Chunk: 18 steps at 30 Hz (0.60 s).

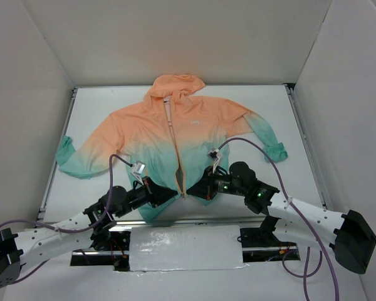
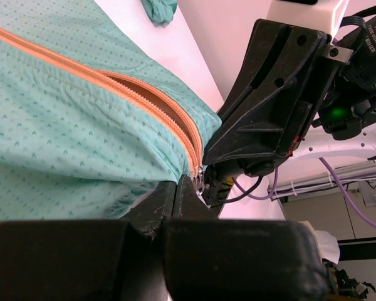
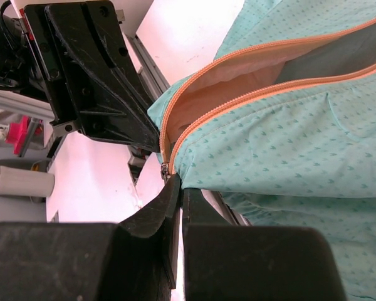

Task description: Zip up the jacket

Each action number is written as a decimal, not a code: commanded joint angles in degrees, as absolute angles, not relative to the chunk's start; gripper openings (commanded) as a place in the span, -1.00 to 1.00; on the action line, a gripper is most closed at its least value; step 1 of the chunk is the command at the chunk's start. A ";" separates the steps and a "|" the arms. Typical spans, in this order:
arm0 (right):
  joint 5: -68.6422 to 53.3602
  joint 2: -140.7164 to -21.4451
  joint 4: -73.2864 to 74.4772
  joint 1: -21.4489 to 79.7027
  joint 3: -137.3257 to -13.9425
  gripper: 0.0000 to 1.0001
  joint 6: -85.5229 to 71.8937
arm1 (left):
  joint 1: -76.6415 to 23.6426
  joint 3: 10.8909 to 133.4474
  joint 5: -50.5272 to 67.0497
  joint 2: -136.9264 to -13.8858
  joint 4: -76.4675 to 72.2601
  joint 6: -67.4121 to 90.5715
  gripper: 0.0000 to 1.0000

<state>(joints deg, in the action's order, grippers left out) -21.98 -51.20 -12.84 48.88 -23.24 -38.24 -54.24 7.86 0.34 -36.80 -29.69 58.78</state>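
Near the front edge of the bench [image 1: 106,100], the left tool [image 1: 168,193] and right tool [image 1: 194,190] face each other. Each is clenched on the teal hem [image 1: 160,210] of the jacket [image 1: 150,135], one on either side of the foot of the orange zipper [image 1: 173,144], whose slider [image 3: 166,170] sits just beside the right tool's fingertips, teeth parted above it. Beyond them the jacket lies flat, front up, sleeves spread, its peach hood [image 1: 175,84] at the far side.

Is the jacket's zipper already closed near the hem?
No, on the jacket the zipper shows two orange tooth rows standing apart.
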 commanded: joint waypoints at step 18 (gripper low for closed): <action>-24.70 -50.98 -16.08 48.51 -23.38 -1.00 -36.12 | -54.05 8.79 0.26 -35.25 -32.17 58.89 -1.00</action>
<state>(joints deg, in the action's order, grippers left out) -23.40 -51.20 -12.84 48.84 -23.22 -37.52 -54.24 7.86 0.32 -36.29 -29.56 58.81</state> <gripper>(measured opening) 0.021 0.037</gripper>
